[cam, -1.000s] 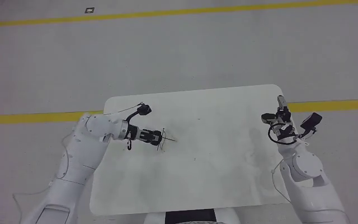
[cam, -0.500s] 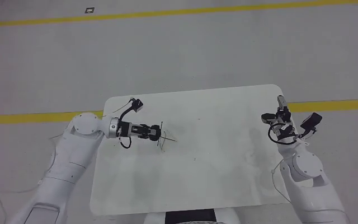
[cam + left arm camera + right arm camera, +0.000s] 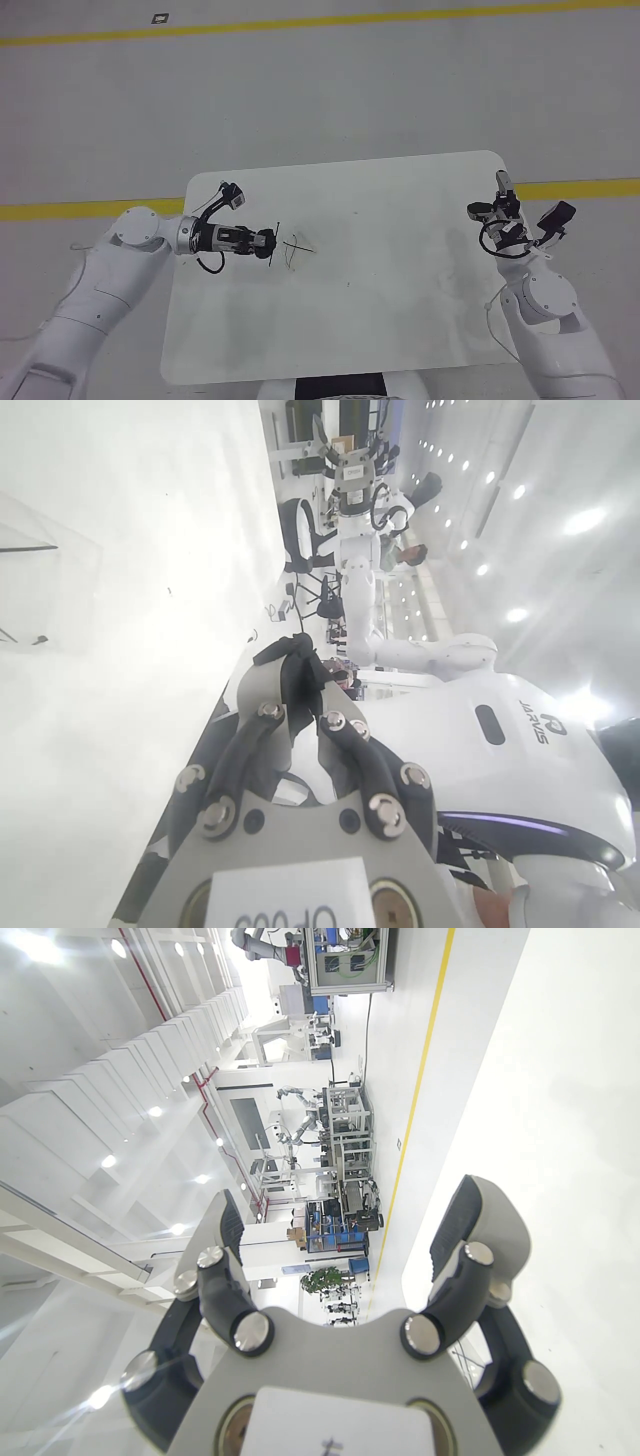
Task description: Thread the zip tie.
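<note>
**Left side of the table (image 3: 400,300).** The left gripper (image 3: 269,243) lies low over the surface, its arm stretched in from the table's left edge. Its jaws are pressed together, and in the left wrist view the black pads (image 3: 297,680) meet with no gap. In the top view a thin black zip tie (image 3: 276,238) crosses the fingertips at right angles, with both ends jutting free. The pinch appears to sit near the tie's middle, probably so that head and tail are both open to a second grasp. How firmly the pads bear on it cannot be told. Just beside it, toward the table's centre, two more thin strands (image 3: 298,246) lie crossed on the surface, apart from the gripper.

**Right side.** The right gripper (image 3: 347,1208) hangs at the table's right edge, well apart from the tie. Its fingers are spread wide and hold nothing. So placed, it is likely ready to receive a free end. Threading is judged not yet begun, since the tie shows as a straight line and not a loop.
</note>
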